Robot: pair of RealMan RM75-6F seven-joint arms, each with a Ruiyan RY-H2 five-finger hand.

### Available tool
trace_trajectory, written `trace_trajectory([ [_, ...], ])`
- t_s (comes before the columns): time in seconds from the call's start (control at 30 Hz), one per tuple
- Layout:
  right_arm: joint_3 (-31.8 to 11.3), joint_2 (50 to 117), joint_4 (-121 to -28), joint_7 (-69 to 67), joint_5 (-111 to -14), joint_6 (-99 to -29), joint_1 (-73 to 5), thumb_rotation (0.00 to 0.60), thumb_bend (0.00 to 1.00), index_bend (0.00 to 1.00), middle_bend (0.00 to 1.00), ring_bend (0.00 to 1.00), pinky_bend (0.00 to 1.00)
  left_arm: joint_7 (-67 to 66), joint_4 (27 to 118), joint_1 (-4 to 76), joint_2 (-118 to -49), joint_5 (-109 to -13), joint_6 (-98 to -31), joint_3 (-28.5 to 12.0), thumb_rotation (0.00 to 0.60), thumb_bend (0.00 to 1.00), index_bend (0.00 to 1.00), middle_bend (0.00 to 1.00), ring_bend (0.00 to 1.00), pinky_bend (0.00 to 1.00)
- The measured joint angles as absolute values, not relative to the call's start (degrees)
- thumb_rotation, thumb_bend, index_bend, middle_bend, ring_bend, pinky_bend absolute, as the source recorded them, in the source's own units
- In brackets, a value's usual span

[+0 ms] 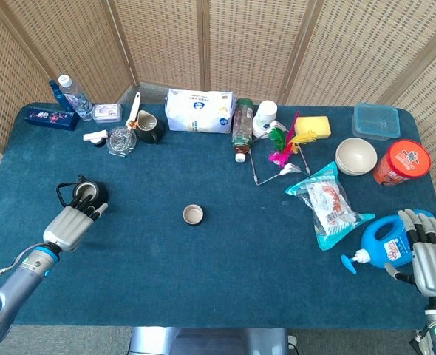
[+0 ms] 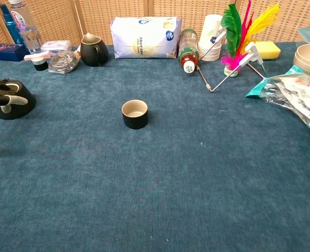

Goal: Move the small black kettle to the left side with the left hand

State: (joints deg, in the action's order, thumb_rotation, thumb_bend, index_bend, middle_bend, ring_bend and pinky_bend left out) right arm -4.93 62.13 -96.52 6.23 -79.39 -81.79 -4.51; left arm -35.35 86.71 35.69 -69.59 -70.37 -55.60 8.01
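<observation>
The small black kettle (image 1: 86,194) stands on the blue table at the left, its wire handle folded down to the left; the chest view shows it at the left edge (image 2: 14,106). My left hand (image 1: 70,225) lies just in front of the kettle, fingers stretched out and apart, their tips by its near rim and holding nothing. In the chest view only its fingertips (image 2: 10,100) show, in front of the kettle. My right hand (image 1: 428,257) is at the front right corner, fingers spread against a blue detergent bottle (image 1: 384,245).
A small black cup (image 1: 193,214) sits mid-table. Along the back stand a dark jug (image 1: 149,127), a white bag (image 1: 199,111), bottles (image 1: 242,126) and a feather toy (image 1: 286,142). A snack bag (image 1: 327,205), bowl (image 1: 355,156) and red tub (image 1: 403,162) are at right.
</observation>
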Motion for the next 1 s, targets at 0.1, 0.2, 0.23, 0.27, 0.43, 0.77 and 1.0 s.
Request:
trace_trajectory([
  [0.1,-4.93,62.13,-96.54,6.24,-79.34,-81.73,-4.53,0.6,0.0,0.0,0.0,0.0,0.0,-34.52,85.44,35.25,-69.56,-70.44,-55.62,7.83,0.6,0.05,0.0,0.24,0.0,0.03],
  [0.2,-4.86,62.13,-96.62,6.33,-79.44,-81.7,-4.53,0.6,0.0,0.0,0.0,0.0,0.0,-33.51,83.99,34.8,-69.6,-70.43,-55.57,7.55,0.6,0.05,0.0,0.24,0.0,0.03],
  [0.23,-4.82,62.13,-96.66,6.32,-79.46,-81.68,-4.53,0.6,0.0,0.0,0.0,0.0,0.0,-33.13,83.55,34.64,-69.62,-70.41,-55.56,7.47,0.6,0.05,0.0,0.24,0.0,0.03],
  [0.27,-4.8,62.12,-96.68,6.31,-79.46,-81.66,-4.52,0.6,0.0,0.0,0.0,0.0,0.0,-32.69,83.09,34.47,-69.64,-70.38,-55.54,7.4,0.6,0.05,0.0,0.24,0.0,0.03],
  [0.43,-4.73,62.17,-96.63,6.55,-79.3,-81.42,-4.57,0.6,0.0,0.0,0.0,0.0,0.0,-29.82,80.28,33.43,-69.69,-70.62,-55.4,7.2,0.6,0.05,0.0,0.24,0.0,0.03],
  [0.77,-4.57,62.28,-96.86,6.97,-79.3,-81.18,-4.65,0.6,0.0,0.0,0.0,0.0,0.0,-20.43,66.82,32.0,-72.2,-71.29,-54.62,5.02,0.6,0.05,0.0,0.2,0.0,0.03],
  [1.0,-4.47,62.23,-96.95,7.0,-79.32,-80.9,-4.75,0.6,0.0,0.0,0.0,0.0,0.0,-13.97,62.27,31.0,-73.71,-73.32,-53.2,4.04,0.6,0.05,0.0,0.18,0.0,0.03],
])
